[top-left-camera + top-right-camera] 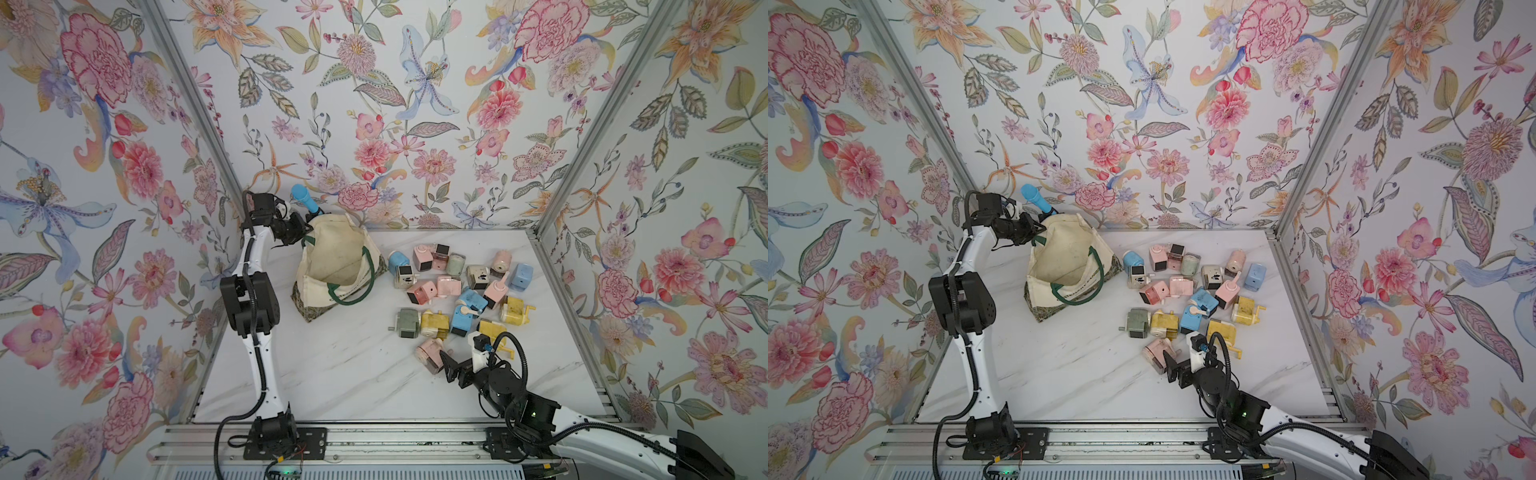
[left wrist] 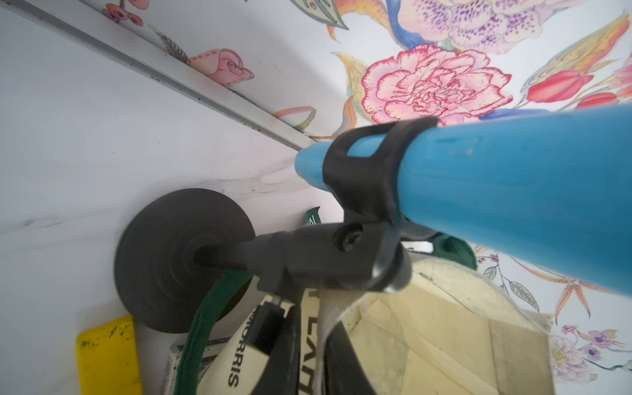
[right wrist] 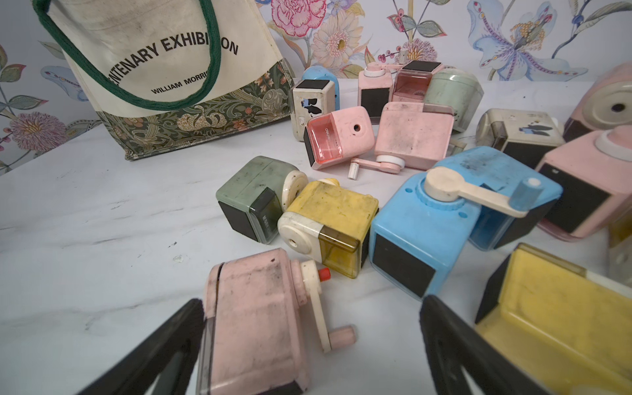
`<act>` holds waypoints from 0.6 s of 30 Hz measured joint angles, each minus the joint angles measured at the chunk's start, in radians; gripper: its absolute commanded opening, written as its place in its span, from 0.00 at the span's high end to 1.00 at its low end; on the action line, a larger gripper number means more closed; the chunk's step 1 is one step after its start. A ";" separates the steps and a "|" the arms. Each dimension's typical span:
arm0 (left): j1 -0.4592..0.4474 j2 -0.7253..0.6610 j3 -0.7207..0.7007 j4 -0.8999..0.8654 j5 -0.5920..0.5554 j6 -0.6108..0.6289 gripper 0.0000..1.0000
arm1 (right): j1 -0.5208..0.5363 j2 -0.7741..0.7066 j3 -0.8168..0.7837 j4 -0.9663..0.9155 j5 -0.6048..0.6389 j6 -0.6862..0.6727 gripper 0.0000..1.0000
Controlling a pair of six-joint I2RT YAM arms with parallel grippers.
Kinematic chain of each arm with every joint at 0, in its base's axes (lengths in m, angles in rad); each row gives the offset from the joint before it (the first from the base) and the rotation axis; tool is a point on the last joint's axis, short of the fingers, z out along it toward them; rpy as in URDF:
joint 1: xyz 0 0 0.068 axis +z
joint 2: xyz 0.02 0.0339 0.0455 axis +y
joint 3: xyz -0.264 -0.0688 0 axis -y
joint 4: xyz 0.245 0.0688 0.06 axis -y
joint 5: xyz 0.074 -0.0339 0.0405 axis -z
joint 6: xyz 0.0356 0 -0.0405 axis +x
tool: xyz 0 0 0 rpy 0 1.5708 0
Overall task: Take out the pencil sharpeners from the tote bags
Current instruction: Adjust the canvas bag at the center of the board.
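Many pencil sharpeners [image 1: 457, 291] lay heaped on the table [image 1: 332, 374] in both top views, just beside the tote bag [image 1: 332, 257]. Its open mouth showed only cream lining, so the emptying looked nearly done. In the left wrist view, the left gripper [image 2: 304, 328] sat at the bag's rim, probably propping it open; I could not tell whether it pinched cloth. In the right wrist view, the right gripper [image 3: 311, 304] stood wide astride a pink sharpener [image 3: 260, 318] lying on the table.

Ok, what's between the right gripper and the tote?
A pink sharpener right at the right gripper's open jaws, then a green one and some bare table up to the tote, shown in the right wrist view.
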 measured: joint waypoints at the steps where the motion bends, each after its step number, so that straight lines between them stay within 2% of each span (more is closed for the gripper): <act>1: 0.000 0.000 0.000 0.000 0.001 0.003 0.81 | -0.002 0.010 0.000 0.004 -0.002 0.000 0.03; 4: 0.000 0.000 -0.002 0.002 0.010 0.015 0.70 | -0.002 0.031 0.000 0.006 -0.012 0.000 0.03; 8: 0.000 -0.006 -0.040 0.034 0.042 0.014 0.64 | -0.002 0.042 0.000 0.009 -0.018 0.000 0.03; 12: 0.000 -0.031 -0.098 0.061 0.050 0.013 0.53 | -0.002 0.045 0.000 0.016 -0.025 0.000 0.03; 18: 0.000 -0.077 -0.118 0.064 0.068 0.014 0.49 | -0.002 0.048 0.000 0.027 -0.035 0.000 0.02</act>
